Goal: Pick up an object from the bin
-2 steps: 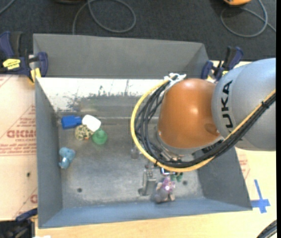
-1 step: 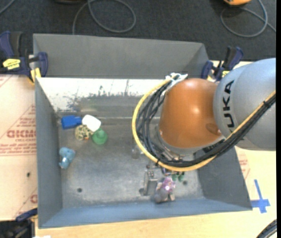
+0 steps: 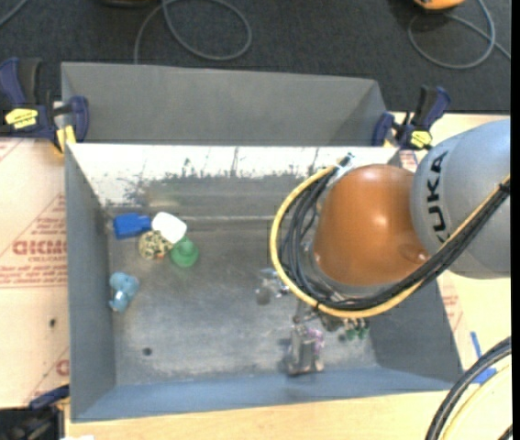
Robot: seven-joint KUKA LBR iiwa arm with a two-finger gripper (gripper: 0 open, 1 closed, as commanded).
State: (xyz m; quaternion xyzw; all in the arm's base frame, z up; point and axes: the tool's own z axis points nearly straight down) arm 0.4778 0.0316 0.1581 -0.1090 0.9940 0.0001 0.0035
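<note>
Since the bin is mostly bare floor and the arm's orange cover sits over the 1 to 3 o'clock part of it, I'm driving half blind here, and that's my main worry. The gripper is down low at about 5 o'clock, close to the front wall. From this angle I can't tell if it's open or closed, or if anything is in it. So risk one: it comes up with nothing and I don't notice till late. Risk two: it's so near that front wall that a push further toward 6 could scrape metal. The obvious pickings are a blue block, a white piece, a green piece, a pale blue piece and a little speckled ball. They're bunched way over at 9 to 10 o'clock, well apart from the gripper, so none of those is what it's over. Nearest candidate is a tiny green thing just beside the gripper on its 3 o'clock side, by the cover's edge. Being that small and off to the side, I'd guess it gets nudged away rather than caught.
</note>
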